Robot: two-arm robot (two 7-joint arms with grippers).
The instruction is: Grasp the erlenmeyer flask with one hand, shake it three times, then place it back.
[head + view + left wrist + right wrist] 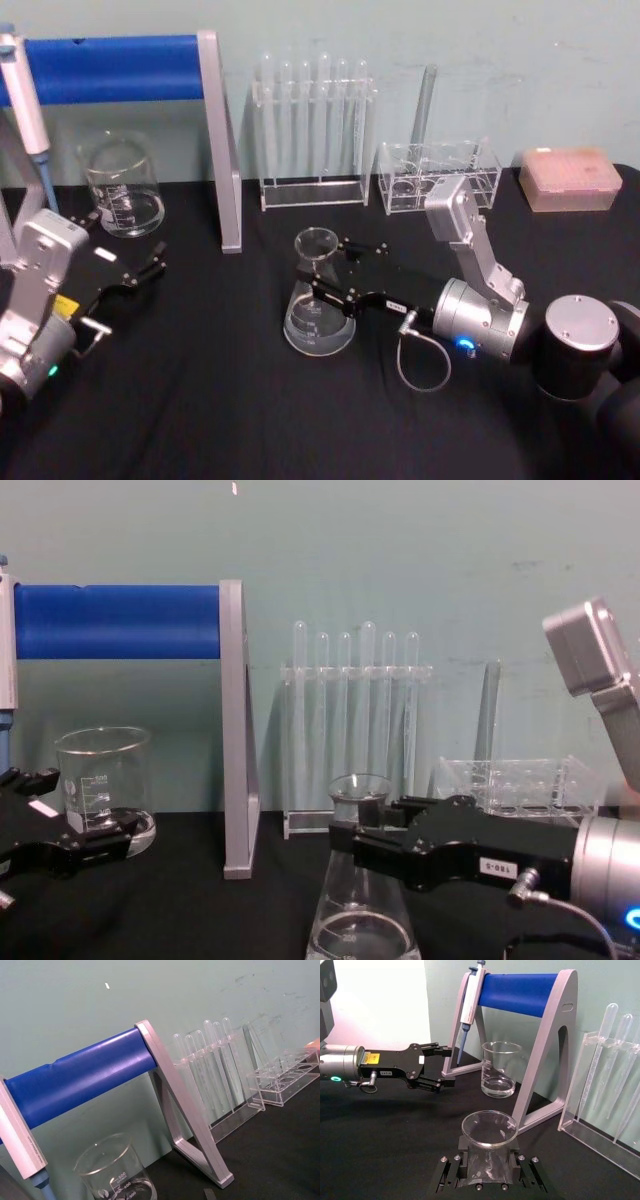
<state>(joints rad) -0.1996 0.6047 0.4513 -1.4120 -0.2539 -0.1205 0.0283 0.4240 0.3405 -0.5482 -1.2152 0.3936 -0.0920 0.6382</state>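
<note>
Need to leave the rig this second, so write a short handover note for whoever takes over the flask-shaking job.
Right gripper: shut on the erlenmeyer flask just below its neck.
Left gripper: open, empty, idle near the beaker at the table's left.
Flask: upright, seemingly resting on the black table, in front of the test tube rack.
Done: the grasp. Whether any shakes happened cannot be judged from this moment.
Left: shake three times if not yet done, set it down, release.

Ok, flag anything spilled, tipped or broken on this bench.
Nothing stands out. The erlenmeyer flask stands upright on the table, the right gripper closed on its neck. The beaker and test tubes are upright; the left gripper rests open, apart.
</note>
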